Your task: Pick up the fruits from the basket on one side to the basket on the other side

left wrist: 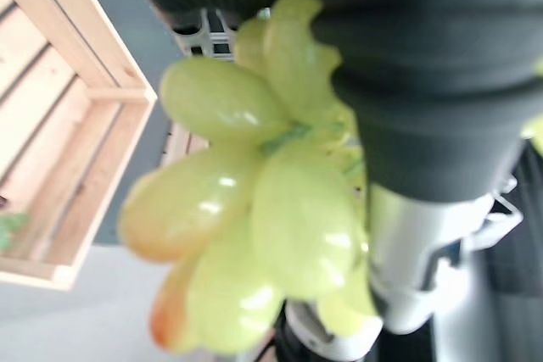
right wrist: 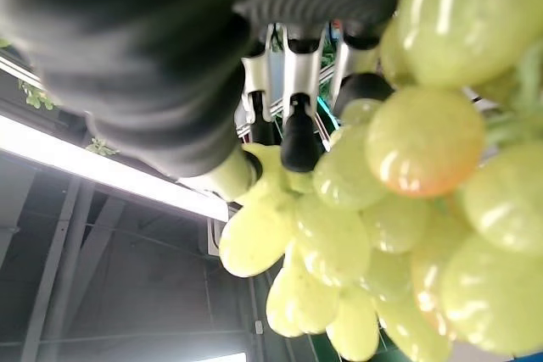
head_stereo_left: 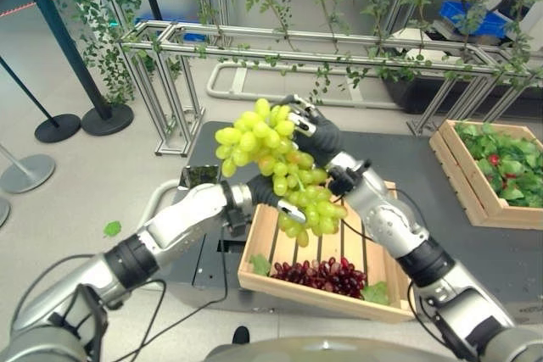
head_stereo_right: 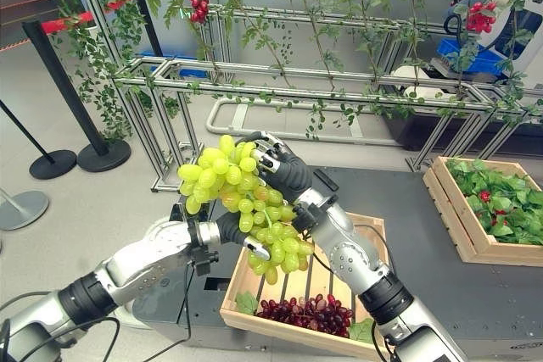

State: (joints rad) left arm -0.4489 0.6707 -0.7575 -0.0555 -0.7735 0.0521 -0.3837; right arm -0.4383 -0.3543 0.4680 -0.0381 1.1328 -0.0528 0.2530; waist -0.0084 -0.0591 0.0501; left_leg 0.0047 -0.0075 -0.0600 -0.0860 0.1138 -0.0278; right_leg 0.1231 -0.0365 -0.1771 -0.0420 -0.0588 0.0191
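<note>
My left hand [head_stereo_right: 236,228] cradled the low end of the green grapes [head_stereo_left: 273,169], though I could not tell its grip. My right hand [head_stereo_left: 312,130] clasped the top, above the wooden crate [head_stereo_left: 316,292]; I judged steady, level carrying would stop loose grapes dropping.

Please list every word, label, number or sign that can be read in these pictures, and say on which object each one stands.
There is no readable text.
Green grapes, held up between the right robot hand and the left robot hand: no print.
Wooden crate with red grapes: no label.
Crate of leafy plants: no marking.
Blue bin behind the metal frame: no readable marking.
</note>
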